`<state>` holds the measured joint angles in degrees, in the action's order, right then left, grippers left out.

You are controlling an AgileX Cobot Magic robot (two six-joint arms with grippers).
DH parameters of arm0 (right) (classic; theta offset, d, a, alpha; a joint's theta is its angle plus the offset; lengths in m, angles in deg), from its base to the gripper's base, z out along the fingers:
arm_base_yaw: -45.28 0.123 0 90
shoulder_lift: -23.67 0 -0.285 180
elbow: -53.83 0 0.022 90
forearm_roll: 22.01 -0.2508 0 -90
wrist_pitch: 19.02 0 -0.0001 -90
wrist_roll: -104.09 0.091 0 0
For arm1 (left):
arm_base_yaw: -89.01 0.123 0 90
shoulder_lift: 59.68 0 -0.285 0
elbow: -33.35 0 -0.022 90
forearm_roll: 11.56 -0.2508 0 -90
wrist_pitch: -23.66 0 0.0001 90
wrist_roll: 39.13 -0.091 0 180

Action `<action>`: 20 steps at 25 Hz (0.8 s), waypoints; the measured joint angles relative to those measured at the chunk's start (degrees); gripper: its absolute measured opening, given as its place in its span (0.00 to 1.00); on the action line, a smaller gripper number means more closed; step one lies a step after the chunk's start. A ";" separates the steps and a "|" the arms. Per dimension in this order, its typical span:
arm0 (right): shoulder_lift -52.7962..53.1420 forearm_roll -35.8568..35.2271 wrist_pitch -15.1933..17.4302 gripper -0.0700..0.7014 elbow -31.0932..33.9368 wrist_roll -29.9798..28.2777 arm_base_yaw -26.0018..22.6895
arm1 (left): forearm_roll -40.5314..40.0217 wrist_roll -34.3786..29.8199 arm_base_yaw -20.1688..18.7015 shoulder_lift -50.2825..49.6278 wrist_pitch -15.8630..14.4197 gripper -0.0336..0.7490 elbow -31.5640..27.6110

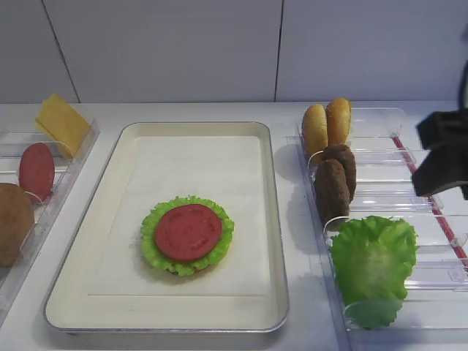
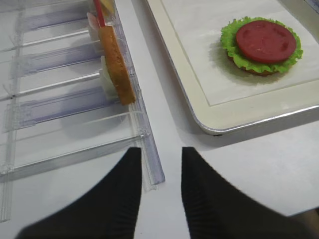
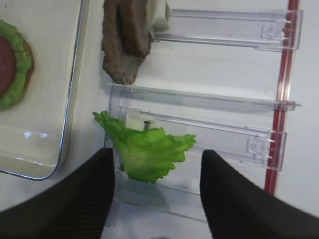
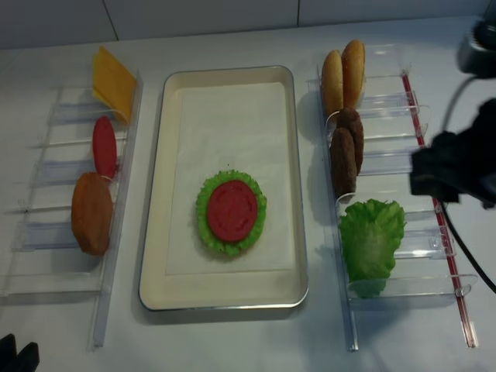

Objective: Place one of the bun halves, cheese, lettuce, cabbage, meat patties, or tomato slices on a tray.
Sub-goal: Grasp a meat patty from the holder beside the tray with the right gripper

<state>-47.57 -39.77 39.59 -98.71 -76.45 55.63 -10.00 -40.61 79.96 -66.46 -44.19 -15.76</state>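
- Your left gripper (image 2: pixel 160 191) sits at the bottom edge of the view, fingers (image 2: pixel 117 194) slightly apart, holding nothing.
- The tray (image 2: pixel 197 107) occupies the upper right; a tomato slice (image 2: pixel 264 41) lies on lettuce (image 2: pixel 234 32) over a bun.
- A patty stands on edge in the clear rack (image 2: pixel 55 107), by its right edge.

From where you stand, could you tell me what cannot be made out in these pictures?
- The layer under the lettuce and tomato slice on the tray: a tan edge shows, the rest is covered.
- Right gripper, right wrist view: finger bases cut off by the bottom edge.
- Left gripper: barely visible in the realsense view's corner.
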 joint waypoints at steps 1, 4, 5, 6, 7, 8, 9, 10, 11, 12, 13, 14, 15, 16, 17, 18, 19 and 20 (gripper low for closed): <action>-2.03 1.65 -0.38 0.61 -1.09 2.11 2.38 | 0.00 0.00 0.00 0.00 0.00 0.31 0.00; -8.47 5.89 -1.55 0.61 -4.83 9.45 7.74 | 0.00 0.00 0.00 0.00 0.00 0.31 0.00; -10.19 6.72 -1.89 0.61 -6.20 11.16 9.22 | 0.00 0.00 0.00 0.00 0.00 0.31 0.00; -12.44 7.16 -2.24 0.61 -7.60 12.38 10.58 | 0.00 0.00 0.00 0.00 0.00 0.31 0.00; -14.34 7.40 -2.62 0.61 -8.94 13.30 11.41 | 0.00 0.00 0.00 0.00 0.00 0.31 0.00; -15.83 7.46 -2.90 0.61 -10.02 13.77 12.12 | 0.00 0.00 0.00 0.00 0.00 0.31 0.00; -17.28 7.55 -3.13 0.61 -11.25 14.45 12.86 | 0.00 0.00 0.00 0.00 0.00 0.31 0.00; -19.19 7.55 -3.29 0.61 -12.33 14.88 13.42 | 0.00 0.00 0.00 0.00 0.00 0.31 0.00; -20.44 7.55 -3.42 0.61 -13.10 15.18 13.92 | 0.00 0.00 0.00 0.00 0.00 0.31 0.00; -21.60 7.55 -3.42 0.61 -13.82 15.41 14.19 | 0.00 0.00 0.00 0.00 0.00 0.31 0.00; -23.06 7.55 -3.54 0.61 -14.30 15.67 14.43 | 0.00 0.00 0.00 0.00 0.00 0.31 0.00; -24.09 7.55 -3.66 0.61 -14.55 15.78 14.41 | 0.00 0.00 0.00 0.00 0.00 0.31 0.00; -24.74 7.59 -3.76 0.61 -14.53 16.05 14.41 | 0.00 0.00 0.00 0.00 0.00 0.31 0.00; -25.20 7.68 -3.76 0.61 -14.53 16.29 14.41 | 0.00 0.00 0.00 0.00 0.00 0.31 0.00; -25.75 7.68 -3.87 0.61 -14.53 16.44 14.41 | 0.00 0.00 0.00 0.00 0.00 0.31 0.00; -26.08 7.68 -4.00 0.61 -14.53 16.72 14.41 | 0.00 0.00 0.00 0.00 0.00 0.31 0.00; -26.30 7.72 -4.32 0.61 -14.53 16.81 14.41 | 0.00 0.00 0.00 0.00 0.00 0.31 0.00; -26.42 7.72 -4.57 0.61 -14.58 16.84 14.41 | 0.00 0.00 0.00 0.00 0.00 0.31 0.00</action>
<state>-73.99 -32.04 35.02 -113.29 -59.61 70.04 -10.00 -40.61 79.96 -66.46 -44.19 -15.76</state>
